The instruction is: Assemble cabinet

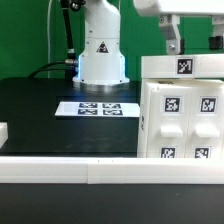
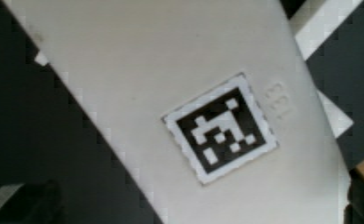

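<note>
The black table (image 1: pixel 40 120) carries everything, with the long white border rail (image 1: pixel 60 167) along its near edge. The cabinet (image 1: pixel 180 125) stands at the exterior view's right, close behind that rail, its tagged blocks facing the camera. The marker board (image 1: pixel 98 108) lies flat near the robot base (image 1: pixel 101 55), its right end reaching the cabinet's left edge in view. The gripper (image 1: pixel 172 40) hangs just above the cabinet's top panel (image 2: pixel 161 110); the jaws are fully open. A descent slightly off the edge could push the cabinet against the rail or tilt it.
</note>
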{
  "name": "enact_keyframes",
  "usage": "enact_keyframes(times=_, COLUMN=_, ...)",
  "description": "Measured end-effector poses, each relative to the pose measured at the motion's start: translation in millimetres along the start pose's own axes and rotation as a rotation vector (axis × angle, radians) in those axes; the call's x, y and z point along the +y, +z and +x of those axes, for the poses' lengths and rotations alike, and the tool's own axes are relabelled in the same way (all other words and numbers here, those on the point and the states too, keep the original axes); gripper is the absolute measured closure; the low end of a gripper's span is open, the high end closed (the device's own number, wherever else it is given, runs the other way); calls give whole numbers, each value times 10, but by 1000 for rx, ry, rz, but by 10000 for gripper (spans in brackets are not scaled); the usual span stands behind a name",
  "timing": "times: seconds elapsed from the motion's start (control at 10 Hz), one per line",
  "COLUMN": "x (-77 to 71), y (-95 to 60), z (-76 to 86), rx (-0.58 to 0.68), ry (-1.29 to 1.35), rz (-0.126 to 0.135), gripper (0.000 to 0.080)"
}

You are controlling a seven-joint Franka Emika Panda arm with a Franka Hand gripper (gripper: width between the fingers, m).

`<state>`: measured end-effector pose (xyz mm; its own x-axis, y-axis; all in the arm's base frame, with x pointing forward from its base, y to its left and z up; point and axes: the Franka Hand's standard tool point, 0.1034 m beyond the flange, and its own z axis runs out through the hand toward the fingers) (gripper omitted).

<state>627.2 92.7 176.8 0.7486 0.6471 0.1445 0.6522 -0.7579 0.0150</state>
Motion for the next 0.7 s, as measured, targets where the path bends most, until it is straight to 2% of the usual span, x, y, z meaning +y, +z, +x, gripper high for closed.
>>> enact_keyframes(times=0.3, x=-80, y=64, z=-27, rx=-14, ry=-143, rz=-1, gripper=2)
enact_keyframes(times=0.5, x=-65, y=86, z=-72, rx=-25, ry=-266, rz=-2, gripper=2)
enact_keyframes(times=0.7, x=-74, y=139, z=-113, rx=-20, ry=-239, rz=-11, gripper=2)
